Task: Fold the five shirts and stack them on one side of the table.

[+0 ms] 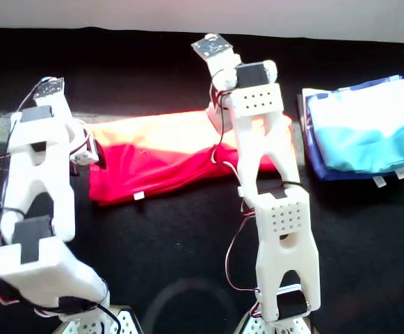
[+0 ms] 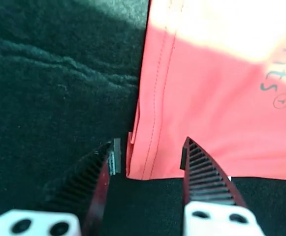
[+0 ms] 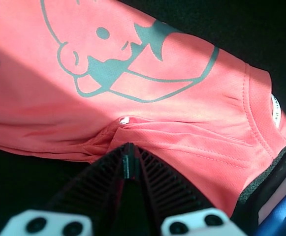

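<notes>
A red shirt (image 1: pixel 160 156) lies spread across the middle of the black table, partly in sunlight. In the left wrist view my left gripper (image 2: pixel 151 152) is open, with its fingers on either side of a hemmed corner of the red shirt (image 2: pixel 216 98). In the high view the left gripper (image 1: pixel 94 149) sits at the shirt's left end. My right gripper (image 3: pixel 128 155) is shut above a puckered fold of the red shirt (image 3: pixel 147 64), just below its printed cartoon figure. From above, the right gripper (image 1: pixel 217 152) is low over the shirt's right part.
A stack of folded shirts (image 1: pixel 365 136), blue, white and light blue, sits at the right side of the table; its blue edge (image 3: pixel 280 216) shows by the right gripper. Bare black tablecloth (image 1: pixel 188 236) lies in front of the red shirt, between the arm bases.
</notes>
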{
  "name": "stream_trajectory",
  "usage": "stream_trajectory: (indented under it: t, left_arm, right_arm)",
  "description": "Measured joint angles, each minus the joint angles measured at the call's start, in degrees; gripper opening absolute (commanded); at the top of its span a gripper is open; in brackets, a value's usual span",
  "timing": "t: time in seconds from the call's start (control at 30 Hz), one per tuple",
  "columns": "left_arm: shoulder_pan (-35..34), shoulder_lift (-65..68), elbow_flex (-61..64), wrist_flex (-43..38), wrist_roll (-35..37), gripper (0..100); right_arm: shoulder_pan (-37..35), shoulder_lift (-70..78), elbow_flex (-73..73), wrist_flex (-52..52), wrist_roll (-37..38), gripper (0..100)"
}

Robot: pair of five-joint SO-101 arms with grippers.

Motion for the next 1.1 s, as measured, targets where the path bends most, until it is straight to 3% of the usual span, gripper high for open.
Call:
stream_trajectory:
  t: [0.33, 0.53, 0.67, 0.73, 0.97, 1.1]
  left_arm:
    - [0.6, 19.8, -14.4, 0.4, 4.3, 21]
    - [4.2, 26.9, -24.1, 8.1, 4.4, 21]
    - [6.3, 30.5, -28.4, 11.8, 4.4, 8]
    - [7.2, 32.0, -29.8, 13.1, 4.6, 0]
    - [8.6, 32.9, -30.5, 14.2, 4.4, 1]
    - [4.0, 33.3, -31.5, 14.9, 2.0, 1]
  right_arm:
    - [0.0, 0.0, 0.0, 0.0, 0.0, 0.6]
    - [0.1, -6.8, 0.0, 0.0, -1.8, 0.6]
    - [0.1, -14.4, 1.4, 0.0, -5.0, 0.6]
    - [0.1, -19.0, 4.7, 0.0, -6.3, 0.6]
    - [0.0, -42.2, 23.9, 0.0, -7.8, 0.6]
    - [3.2, -56.8, 37.8, 0.0, -7.8, 0.6]
